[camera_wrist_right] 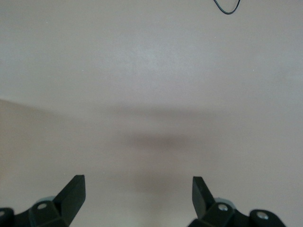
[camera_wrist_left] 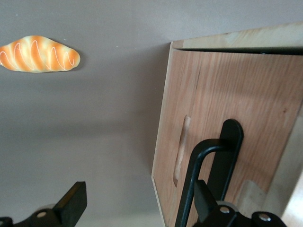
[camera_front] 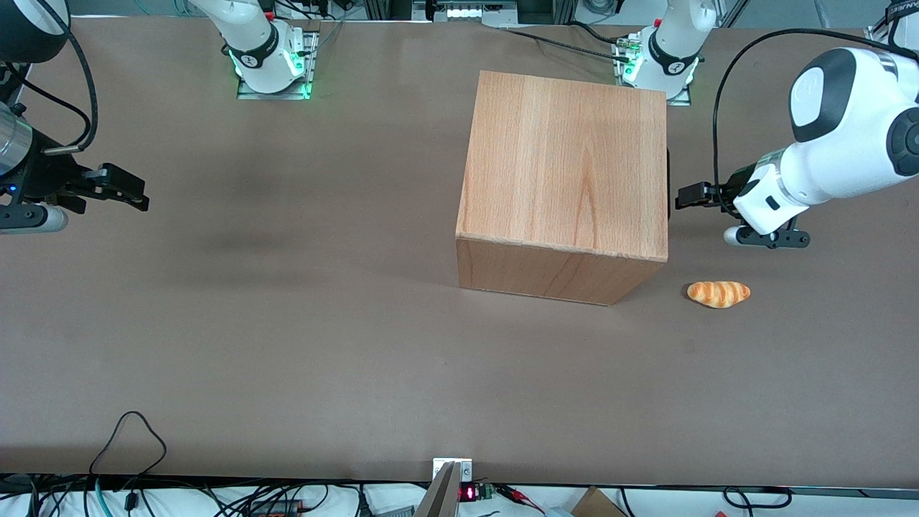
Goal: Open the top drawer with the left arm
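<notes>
The wooden cabinet (camera_front: 563,179) stands on the table with its front turned toward the working arm's end. The top drawer's wood front (camera_wrist_left: 251,94) looks shut, flush with the cabinet body. Its long black handle (camera_wrist_left: 231,135) shows as a thin dark strip at the cabinet's edge in the front view (camera_front: 668,188). The left arm (camera_front: 840,136) holds its gripper (camera_front: 691,194) pointing nearly straight down, just in front of the drawer front, fingers spread open and empty. In the left wrist view the gripper (camera_wrist_left: 137,203) has one fingertip (camera_wrist_left: 204,197) over the black handle and the other (camera_wrist_left: 73,202) over bare table.
A striped bread roll (camera_front: 719,294) lies on the brown table (camera_front: 287,323), nearer the front camera than the gripper and beside the cabinet's front corner; it also shows in the left wrist view (camera_wrist_left: 39,54). A pale recessed slot (camera_wrist_left: 182,149) is in the front panel beside the black handle.
</notes>
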Action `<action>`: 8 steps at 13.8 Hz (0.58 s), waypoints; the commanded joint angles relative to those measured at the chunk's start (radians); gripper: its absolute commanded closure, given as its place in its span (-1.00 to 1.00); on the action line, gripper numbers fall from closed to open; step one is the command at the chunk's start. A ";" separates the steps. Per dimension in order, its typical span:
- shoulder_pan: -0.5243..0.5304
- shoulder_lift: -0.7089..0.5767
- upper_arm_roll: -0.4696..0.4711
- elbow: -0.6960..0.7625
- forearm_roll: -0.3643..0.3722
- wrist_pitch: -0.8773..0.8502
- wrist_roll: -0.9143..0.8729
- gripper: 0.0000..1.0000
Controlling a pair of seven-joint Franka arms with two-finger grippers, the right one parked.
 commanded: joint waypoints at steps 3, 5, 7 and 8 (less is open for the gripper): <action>-0.001 0.004 -0.019 -0.009 -0.024 0.009 0.023 -1.00; -0.001 0.004 -0.022 -0.014 -0.024 0.009 0.023 -1.00; -0.001 0.005 -0.022 -0.018 -0.024 0.011 0.025 -1.00; -0.001 0.011 -0.022 -0.018 -0.024 0.011 0.026 -1.00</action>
